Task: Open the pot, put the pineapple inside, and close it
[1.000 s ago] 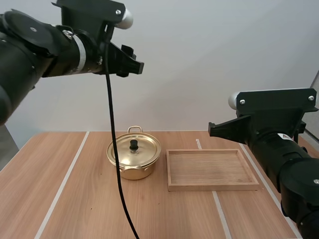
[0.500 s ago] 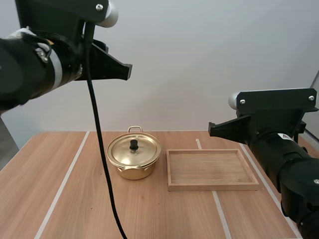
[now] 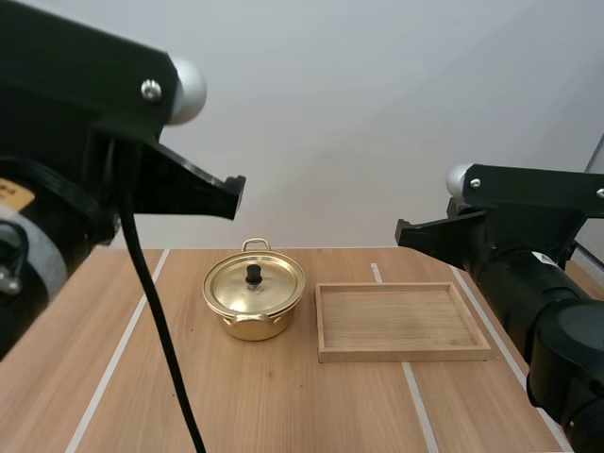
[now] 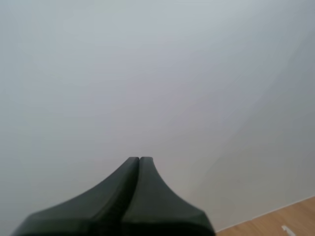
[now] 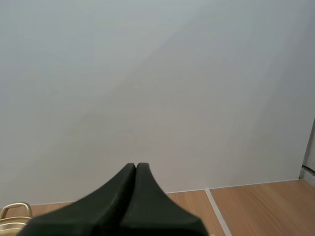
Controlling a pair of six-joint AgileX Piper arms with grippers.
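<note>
The lid [image 3: 269,288] of the golden pot [image 3: 247,324] looks light, rigid and slick, so its small black knob [image 3: 253,273] is the best hold. The left gripper [image 4: 140,160] and right gripper [image 5: 136,166], both raised, are closed on nothing.

Lid [image 3: 255,286] on pot [image 3: 251,327]; tray [image 3: 406,355] just beside, rightward; bare table [image 3: 283,406] in front.

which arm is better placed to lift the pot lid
Probably left: the pot, lid on, stands on the side of the left gripper, while the tray lies between it and the right gripper. Both grippers are shut and raised.
</note>
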